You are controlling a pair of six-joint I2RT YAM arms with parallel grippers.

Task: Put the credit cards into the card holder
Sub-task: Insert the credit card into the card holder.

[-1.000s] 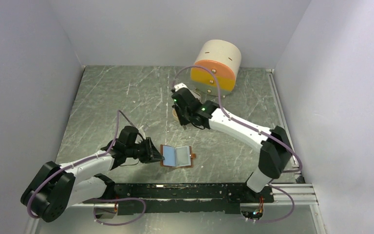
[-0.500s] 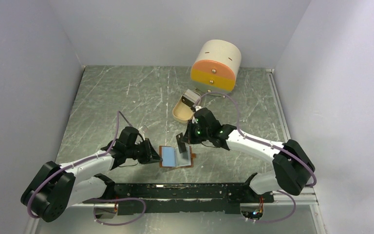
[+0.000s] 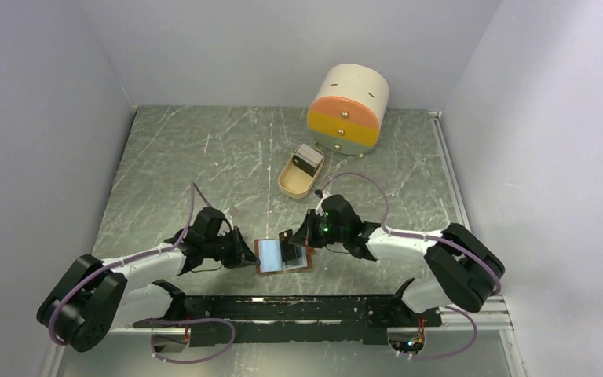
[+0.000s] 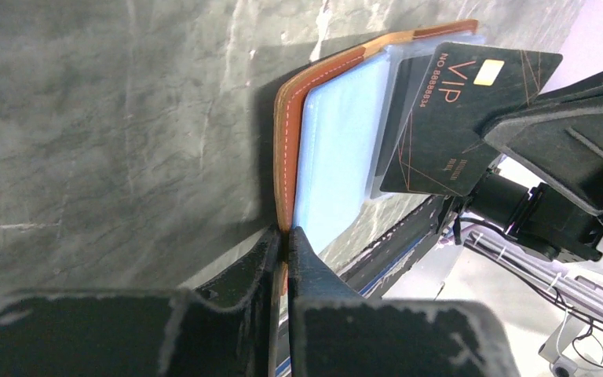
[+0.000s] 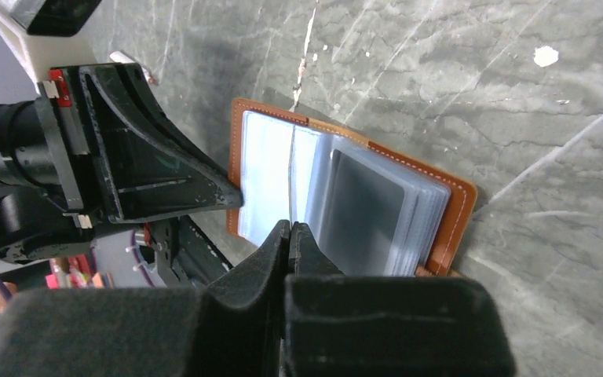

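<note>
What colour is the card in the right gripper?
The card is black with gold VIP lettering and fine gold lines; clearest in the left wrist view.

Table (image 3: 204,157): grey-green marbled top, white scratches, even soft light. Drawer box (image 3: 347,108), cream, orange and yellow fronts, stands at far edge by back wall (image 3: 283,47). Pale left wall (image 3: 39,118) well left of box; right wall (image 3: 550,157) nearer. Beige tray (image 3: 290,191) just before box. Black rail (image 3: 298,306) at near edge, well apart from box.
</note>
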